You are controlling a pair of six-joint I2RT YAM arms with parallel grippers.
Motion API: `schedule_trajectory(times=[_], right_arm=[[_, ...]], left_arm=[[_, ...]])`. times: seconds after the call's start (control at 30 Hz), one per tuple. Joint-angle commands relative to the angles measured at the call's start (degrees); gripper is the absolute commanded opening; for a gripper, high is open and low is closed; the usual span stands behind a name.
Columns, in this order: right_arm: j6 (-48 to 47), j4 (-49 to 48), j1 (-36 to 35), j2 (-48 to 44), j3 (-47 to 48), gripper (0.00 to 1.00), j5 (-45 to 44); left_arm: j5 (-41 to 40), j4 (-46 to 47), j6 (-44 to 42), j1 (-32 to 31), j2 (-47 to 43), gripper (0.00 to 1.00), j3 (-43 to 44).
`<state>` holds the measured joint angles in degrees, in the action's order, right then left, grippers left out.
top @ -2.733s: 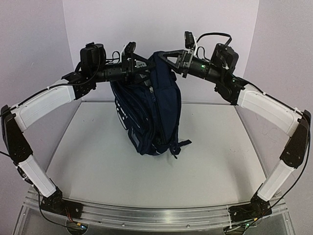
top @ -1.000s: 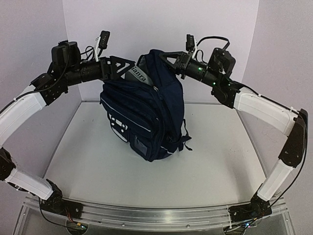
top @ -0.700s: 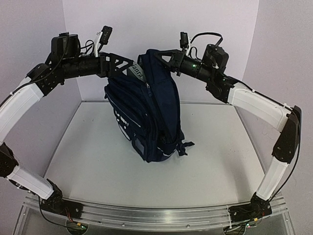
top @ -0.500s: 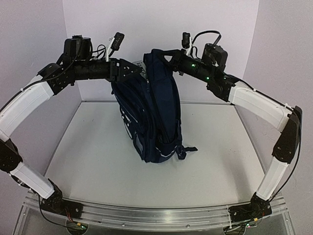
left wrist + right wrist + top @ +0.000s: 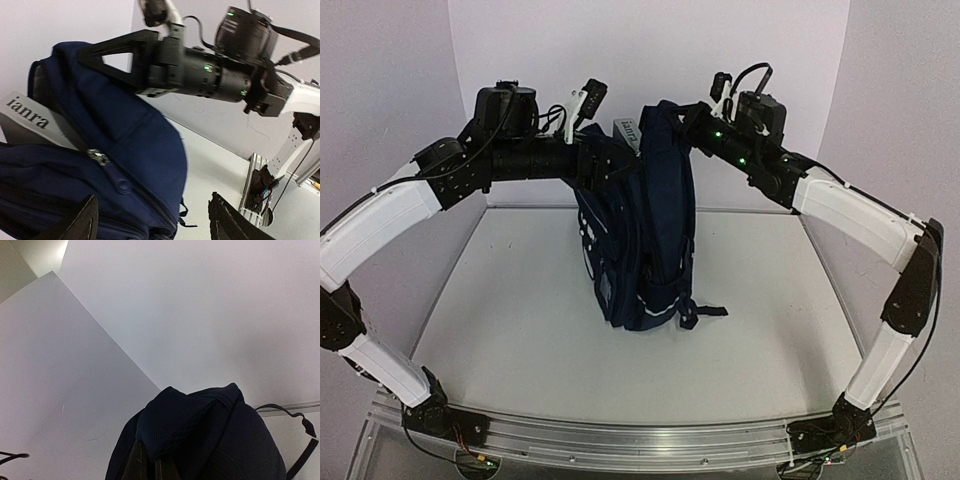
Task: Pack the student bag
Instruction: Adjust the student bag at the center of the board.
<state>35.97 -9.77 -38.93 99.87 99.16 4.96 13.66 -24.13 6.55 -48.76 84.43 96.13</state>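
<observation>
The student bag (image 5: 125,150) mostly hides a grey item (image 5: 30,125).

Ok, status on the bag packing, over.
Right gripper shut on the top of the student bag, which is upright on the table. Left gripper open at its upper front. Grey book sticking out the top. Nothing blocking.

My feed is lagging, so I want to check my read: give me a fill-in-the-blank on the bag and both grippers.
The student bag stands ___ on the table.
The right gripper is shut on the bag's ___ handle.
The grey book poking out of the bag reads ___.
The left gripper is ___.
Missing words: upright; top; ianra; open.
</observation>
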Motion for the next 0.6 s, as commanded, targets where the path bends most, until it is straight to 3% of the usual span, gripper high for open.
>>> schedule_trajectory(times=[0.0, 0.23, 0.47, 0.57], right_arm=[[-1.34, 2.03, 0.08, -2.49, -1.11, 0.0, -4.91], [-0.68, 2.12, 0.08, -2.4, -0.49, 0.0, -2.82], [-0.98, 2.1, 0.08, -2.27, -0.1, 0.0, -0.57], [-1.34, 2.12, 0.07, -2.3, -0.1, 0.0, 0.17]], left_arm=[[-2.51, 0.11, -10.0, -4.3, 1.85, 0.74, 3.69], [-13.64, -1.68, -20.29, -5.31, 5.1, 0.59, 5.2], [-20.43, -2.94, -25.25, -5.29, 7.17, 0.59, 6.2], [-21.75, -1.88, -26.11, -5.3, 7.34, 0.54, 6.03]])
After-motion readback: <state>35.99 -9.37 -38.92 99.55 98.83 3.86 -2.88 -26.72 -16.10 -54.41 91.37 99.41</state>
